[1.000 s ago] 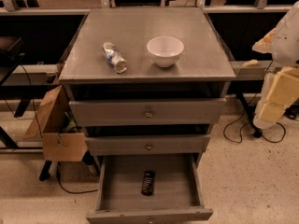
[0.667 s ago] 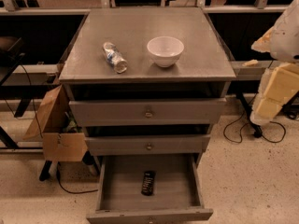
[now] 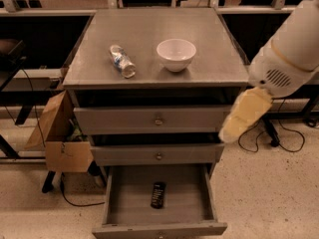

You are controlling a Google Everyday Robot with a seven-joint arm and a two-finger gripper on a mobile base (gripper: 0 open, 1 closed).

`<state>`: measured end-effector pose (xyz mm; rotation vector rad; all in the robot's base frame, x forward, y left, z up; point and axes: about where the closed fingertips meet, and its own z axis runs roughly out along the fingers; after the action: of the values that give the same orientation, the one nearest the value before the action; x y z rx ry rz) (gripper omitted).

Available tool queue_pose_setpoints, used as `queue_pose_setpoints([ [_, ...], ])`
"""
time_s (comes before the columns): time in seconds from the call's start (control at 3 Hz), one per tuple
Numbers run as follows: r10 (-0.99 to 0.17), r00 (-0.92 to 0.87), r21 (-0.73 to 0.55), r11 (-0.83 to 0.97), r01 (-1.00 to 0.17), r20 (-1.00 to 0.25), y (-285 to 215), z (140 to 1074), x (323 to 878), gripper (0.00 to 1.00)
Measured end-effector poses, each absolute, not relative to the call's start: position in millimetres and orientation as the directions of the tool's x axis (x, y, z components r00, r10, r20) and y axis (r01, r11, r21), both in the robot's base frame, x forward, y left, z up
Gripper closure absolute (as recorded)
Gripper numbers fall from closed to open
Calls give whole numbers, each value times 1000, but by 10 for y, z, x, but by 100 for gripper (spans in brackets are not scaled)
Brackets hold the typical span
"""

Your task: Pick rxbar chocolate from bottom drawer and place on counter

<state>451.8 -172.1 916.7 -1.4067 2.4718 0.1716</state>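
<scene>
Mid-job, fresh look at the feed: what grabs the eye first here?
The bottom drawer is pulled open, with the black rxbar lying alone on its floor. The pale gripper hangs just right of the closed top drawer, well above the bar. On the counter a white bowl sits beside a clear bottle lying on its side.

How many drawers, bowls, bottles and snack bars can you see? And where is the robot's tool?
Drawers: 3 (top drawer, middle drawer, bottom drawer)
Bowl: 1
Bottle: 1
Bar: 1, in the bottom drawer
Total: 6
The tool is by the top drawer's right end.
</scene>
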Motion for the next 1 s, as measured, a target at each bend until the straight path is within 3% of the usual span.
queue_pose_setpoints([
  [0.33, -714, -609, 55, 633, -773, -344, -1339, 8669, 4454, 0],
  [1.0, -500, -820, 273, 777, -567, -279, -482, 7185, 4377, 0],
])
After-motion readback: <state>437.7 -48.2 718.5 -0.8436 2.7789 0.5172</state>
